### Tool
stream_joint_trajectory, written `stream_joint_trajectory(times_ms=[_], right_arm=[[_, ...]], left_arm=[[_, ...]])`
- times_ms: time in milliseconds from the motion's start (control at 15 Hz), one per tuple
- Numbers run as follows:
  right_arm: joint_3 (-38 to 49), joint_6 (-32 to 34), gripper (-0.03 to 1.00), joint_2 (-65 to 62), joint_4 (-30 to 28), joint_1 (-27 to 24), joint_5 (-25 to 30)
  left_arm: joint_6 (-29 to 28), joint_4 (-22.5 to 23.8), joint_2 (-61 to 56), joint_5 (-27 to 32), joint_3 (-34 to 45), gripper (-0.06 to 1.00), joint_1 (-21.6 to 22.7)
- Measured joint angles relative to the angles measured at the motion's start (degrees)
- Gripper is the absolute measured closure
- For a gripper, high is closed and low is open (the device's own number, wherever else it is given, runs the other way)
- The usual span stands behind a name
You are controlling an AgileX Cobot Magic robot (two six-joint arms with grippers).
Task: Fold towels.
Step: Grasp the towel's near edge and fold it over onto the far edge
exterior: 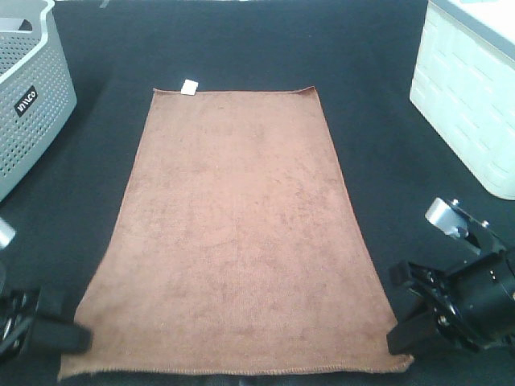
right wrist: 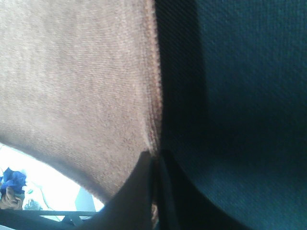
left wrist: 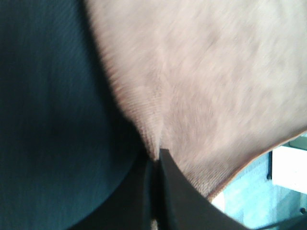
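Left gripper (left wrist: 154,155) and right gripper (right wrist: 154,154) each pinch just the towel's (exterior: 233,225) hem, so uneven lifting could slip it free, skewing the fold.

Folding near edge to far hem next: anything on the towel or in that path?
Nothing visible. The towel lies bare; the grey basket and white bin stand off to the sides. The left gripper and right gripper pinch its near corners.

We see a plain reddish-brown towel (exterior: 233,233) mid-frame, with a small white tag (exterior: 190,87) at its upper edge, on a black cloth table cover (exterior: 378,48). At upper left is a grey perforated basket (exterior: 48,72) with a black label (exterior: 26,101) lettered in white. At upper right is a white bin (exterior: 467,104) with a brick pattern.
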Motion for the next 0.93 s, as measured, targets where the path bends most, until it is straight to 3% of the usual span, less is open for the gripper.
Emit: stream_joint_trajectory(times_ms=[400, 667, 933], right_arm=[[-15.3, 4.7, 0.97, 0.4, -5.9, 0.0, 0.17], [-33.92, 12.09, 0.97, 8.14, -14.61, 0.0, 4.64], [-55.52, 15.7, 0.97, 20.8, -18.91, 0.0, 10.08]], left_arm=[[-8.19, 3.78, 0.06, -0.52, -13.64, 0.94, 0.0], [-20.4, 14.27, 2.86, -3.38, -27.9, 0.94, 0.0], [-22.29, 16.56, 11.8, -5.79, -42.57, 0.94, 0.0]])
